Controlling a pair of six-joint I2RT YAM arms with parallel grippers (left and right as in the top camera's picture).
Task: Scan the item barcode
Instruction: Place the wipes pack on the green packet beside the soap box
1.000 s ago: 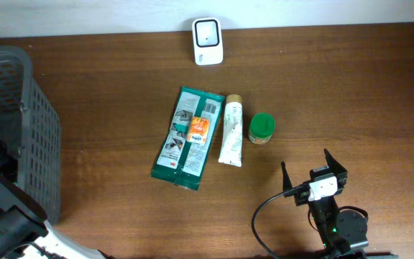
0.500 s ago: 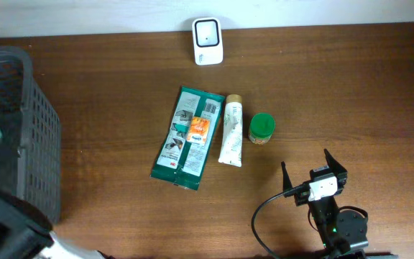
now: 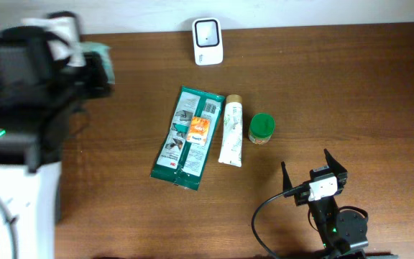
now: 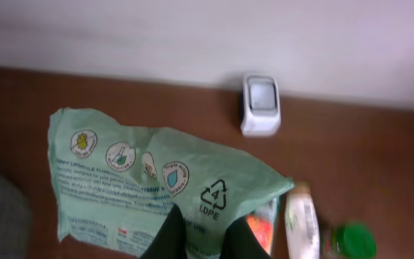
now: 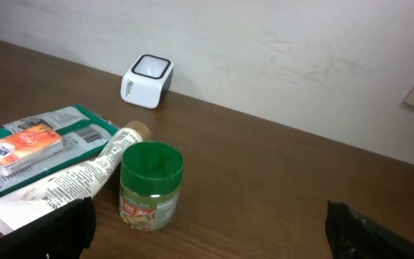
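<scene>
Closest to the left wrist lens, the left gripper (image 4: 201, 232) is clenching the lower edge of one pale green pouch (image 4: 157, 180). The pouch is lying with its long axis running left to right across the frame, its right end dipping a little, and its printed recycling marks are facing the camera upright. In the overhead view it is hanging at the upper left, off the table (image 3: 351, 86).

At the lower right, the right gripper (image 3: 305, 158) is resting with its jaws spread wide, grasping nothing.

Mid-frame are lying one dark green packet (image 3: 178, 155) carrying one orange box (image 3: 200, 130), one white tube (image 3: 231, 133) and one green-lidded jar (image 3: 261, 128).

Farthest, top centre, one white scanner (image 3: 208, 32) is sitting.
</scene>
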